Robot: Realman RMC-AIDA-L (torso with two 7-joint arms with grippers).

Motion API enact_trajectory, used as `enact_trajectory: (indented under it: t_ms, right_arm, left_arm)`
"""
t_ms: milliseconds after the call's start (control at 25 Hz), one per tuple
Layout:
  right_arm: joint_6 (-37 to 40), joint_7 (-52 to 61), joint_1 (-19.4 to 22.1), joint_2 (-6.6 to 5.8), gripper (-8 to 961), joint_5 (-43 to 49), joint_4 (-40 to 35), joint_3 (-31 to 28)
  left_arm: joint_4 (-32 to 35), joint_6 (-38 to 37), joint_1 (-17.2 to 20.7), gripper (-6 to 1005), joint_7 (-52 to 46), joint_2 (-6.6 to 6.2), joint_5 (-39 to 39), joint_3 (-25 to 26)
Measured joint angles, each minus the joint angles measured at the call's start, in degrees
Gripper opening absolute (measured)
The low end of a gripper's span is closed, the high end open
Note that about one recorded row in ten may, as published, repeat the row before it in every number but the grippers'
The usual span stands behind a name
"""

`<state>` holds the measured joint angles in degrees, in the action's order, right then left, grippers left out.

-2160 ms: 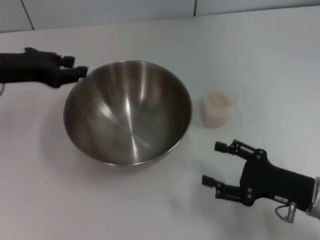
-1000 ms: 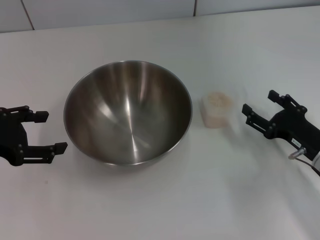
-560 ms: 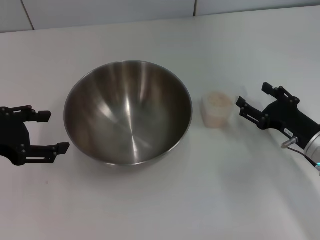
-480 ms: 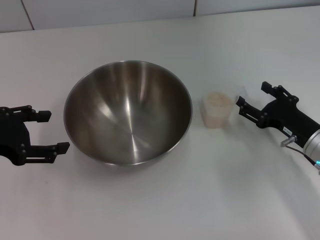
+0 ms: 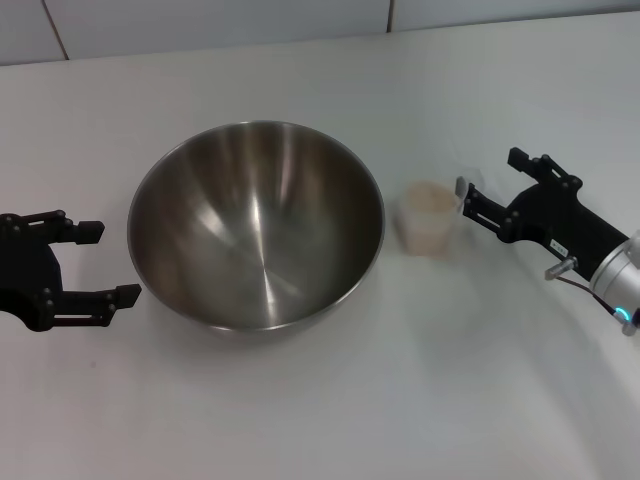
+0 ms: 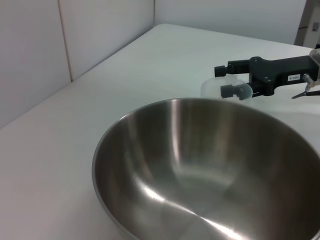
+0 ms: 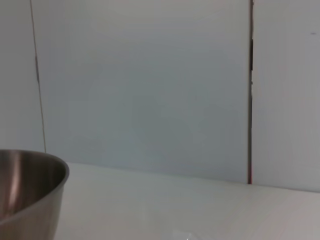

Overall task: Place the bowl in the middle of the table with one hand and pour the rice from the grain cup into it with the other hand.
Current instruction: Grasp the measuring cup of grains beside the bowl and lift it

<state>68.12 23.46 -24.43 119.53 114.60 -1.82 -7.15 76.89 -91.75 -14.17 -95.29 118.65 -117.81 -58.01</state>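
Observation:
The steel bowl (image 5: 255, 225) stands upright at the middle of the white table (image 5: 300, 400); its rim also fills the left wrist view, bowl (image 6: 210, 170). Just right of it stands the small clear grain cup (image 5: 430, 222), with pale rice (image 5: 428, 199) inside. My right gripper (image 5: 490, 180) is open right beside the cup, its near finger at the cup's right rim. From the left wrist, that right gripper (image 6: 224, 80) shows in front of the grain cup (image 6: 212, 88). My left gripper (image 5: 112, 262) hangs open to the left of the bowl, apart from it.
A pale tiled wall (image 5: 200, 20) runs along the table's far edge. The right wrist view shows only that wall (image 7: 150, 90), the table's back and one side of the bowl (image 7: 27, 195).
My right gripper has swung in from the front until its fingers reach the cup's right side. My left gripper drew back from the bowl's rim and now holds still.

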Motion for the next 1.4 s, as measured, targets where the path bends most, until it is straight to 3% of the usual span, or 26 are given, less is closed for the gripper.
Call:
enact_trajectory:
  t_ms: [480, 880, 1120, 1400]
  right_arm:
    - [-0.37, -4.81, -0.62, 0.03, 789, 0.0, 1.81, -2.15]
    - [-0.19, -6.03, -0.42, 0.0, 326, 0.0, 2.8, -3.61]
    - [0.68, -7.67, -0.26, 0.0, 137, 0.01, 3.39, -3.97]
    - [6.62, -10.45, 0.85, -0.01, 32, 0.0, 4.27, -5.58]
  left_arm:
    - [-0.18, 0.0, -0.07, 862, 0.02, -0.05, 0.05, -0.07]
    - [-0.52, -0.05, -0.13, 862, 0.02, -0.09, 0.05, -0.09]
    - [-0.52, -0.14, -0.34, 862, 0.02, -0.09, 0.04, -0.09]
    - [-0.52, -0.35, -0.45, 862, 0.01, -0.09, 0.04, -0.09]
